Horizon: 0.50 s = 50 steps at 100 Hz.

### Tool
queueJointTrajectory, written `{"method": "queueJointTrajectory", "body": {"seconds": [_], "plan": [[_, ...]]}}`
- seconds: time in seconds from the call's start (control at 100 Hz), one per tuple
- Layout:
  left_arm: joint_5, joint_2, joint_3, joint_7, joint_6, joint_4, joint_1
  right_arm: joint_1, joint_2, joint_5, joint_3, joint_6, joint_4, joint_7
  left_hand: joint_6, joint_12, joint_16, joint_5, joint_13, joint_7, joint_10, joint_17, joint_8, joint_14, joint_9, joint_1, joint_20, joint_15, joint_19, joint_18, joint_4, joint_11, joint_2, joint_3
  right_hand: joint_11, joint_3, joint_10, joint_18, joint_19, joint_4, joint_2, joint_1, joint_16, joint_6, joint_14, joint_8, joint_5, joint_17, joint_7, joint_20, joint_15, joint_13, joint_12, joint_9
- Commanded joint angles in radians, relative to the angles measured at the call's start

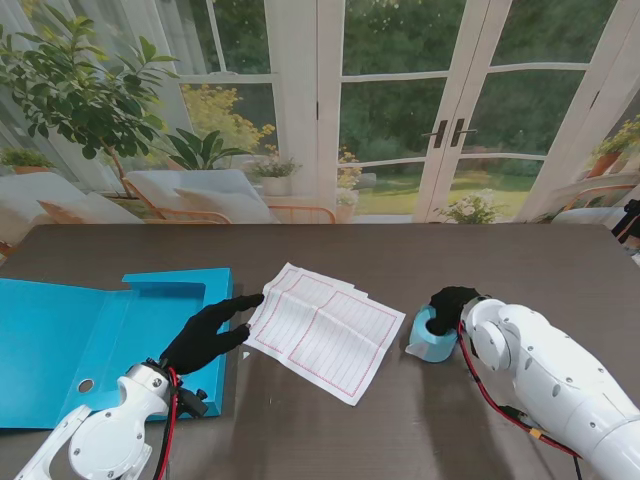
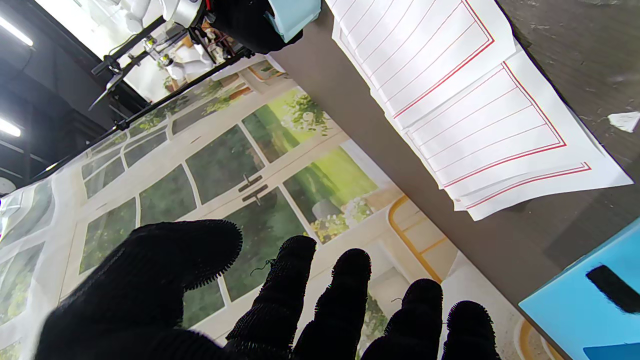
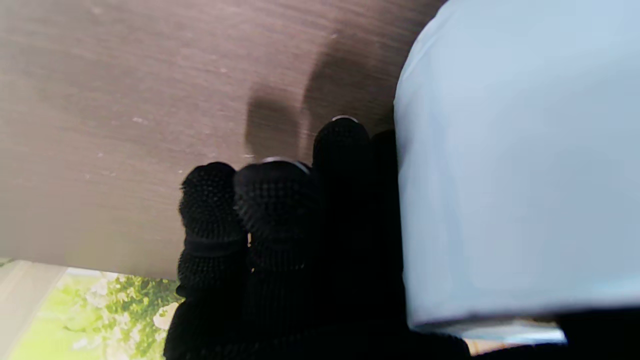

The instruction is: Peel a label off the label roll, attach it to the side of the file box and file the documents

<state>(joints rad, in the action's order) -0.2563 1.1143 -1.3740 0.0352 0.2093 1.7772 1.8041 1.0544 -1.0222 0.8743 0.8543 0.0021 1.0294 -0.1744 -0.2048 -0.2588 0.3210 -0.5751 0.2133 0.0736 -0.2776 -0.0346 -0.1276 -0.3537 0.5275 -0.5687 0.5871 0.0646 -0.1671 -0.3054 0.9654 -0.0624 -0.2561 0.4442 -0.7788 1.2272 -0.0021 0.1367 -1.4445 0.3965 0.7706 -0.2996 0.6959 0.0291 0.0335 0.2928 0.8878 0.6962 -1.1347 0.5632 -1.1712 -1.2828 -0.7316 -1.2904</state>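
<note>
At lower right of the stand view, the right hand (image 1: 452, 303) was clamped on the label roll (image 1: 433, 338), a pale blue ring sitting on the dark tabletop (image 1: 480, 260); the right wrist view showed its fingers (image 3: 277, 200) pressed beside the roll's wall, w/ the roll filling about the right third of the frame. Lower left, the left hand (image 1: 208, 332) hung released, fingers spread & holding nothing, hovering over the right edge of the blue file box (image 1: 60, 340), which lay flat and opened out. Its fingertips pointed toward the documents (image 1: 322, 330), a loose stack of red-ruled sheets at frame center, between box and roll. A pale loose end of label was visible at the roll's left side; box side looked bare.

Judgement: step in hand was the 1st one, steadying the roll for peeling. Next move prob. calls for the left hand to cross over the papers, find the label's free edge & pinch it while the right keeps the roll pinned. Edge itself can be made out at the roll's left side.
</note>
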Motion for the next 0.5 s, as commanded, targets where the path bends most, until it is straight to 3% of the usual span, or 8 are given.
{"method": "queueJointTrajectory", "body": {"seconds": [0.0,0.26,0.49], "plan": [[0.005,0.004,0.002,0.016,-0.005,0.004,0.003,0.020,-0.017,-0.035,0.017,0.016,0.015,0.003,-0.001,0.002,-0.008,-0.001,-0.012,0.000,-0.003,-0.027,0.006,0.024,0.007,0.043,-0.001,-0.012,0.027,0.036,0.026,0.007,0.041,-0.002,-0.022,0.189,0.026,-0.005,-0.051,-0.021,-0.026,-0.043,0.013,0.169,-0.023,0.061,0.090,0.269,-0.101,0.025,-0.033,-0.035,-0.029,-0.053],[0.007,0.003,0.008,0.019,-0.011,-0.001,-0.004,0.058,-0.051,-0.144,0.087,0.071,0.028,0.068,-0.004,0.003,-0.008,-0.005,-0.013,0.001,-0.003,-0.027,0.005,0.022,0.009,0.039,-0.001,-0.012,0.027,0.035,0.027,0.007,0.039,0.001,-0.031,0.214,0.040,0.009,-0.048,-0.012,-0.013,-0.058,0.014,0.153,-0.011,0.081,0.078,0.264,-0.111,0.039,-0.042,-0.034,-0.051,-0.041],[0.008,0.001,0.043,0.031,-0.016,-0.022,-0.043,0.096,-0.065,-0.180,0.157,0.099,0.088,0.098,-0.011,0.002,-0.007,-0.013,-0.011,0.003,-0.010,-0.026,0.004,0.018,0.014,0.024,0.000,-0.011,0.025,0.035,0.040,0.005,0.028,0.015,-0.036,0.206,0.049,0.025,-0.046,-0.013,-0.018,-0.071,0.010,0.139,0.001,0.086,0.070,0.252,-0.114,0.051,-0.039,-0.032,-0.062,-0.030]]}}
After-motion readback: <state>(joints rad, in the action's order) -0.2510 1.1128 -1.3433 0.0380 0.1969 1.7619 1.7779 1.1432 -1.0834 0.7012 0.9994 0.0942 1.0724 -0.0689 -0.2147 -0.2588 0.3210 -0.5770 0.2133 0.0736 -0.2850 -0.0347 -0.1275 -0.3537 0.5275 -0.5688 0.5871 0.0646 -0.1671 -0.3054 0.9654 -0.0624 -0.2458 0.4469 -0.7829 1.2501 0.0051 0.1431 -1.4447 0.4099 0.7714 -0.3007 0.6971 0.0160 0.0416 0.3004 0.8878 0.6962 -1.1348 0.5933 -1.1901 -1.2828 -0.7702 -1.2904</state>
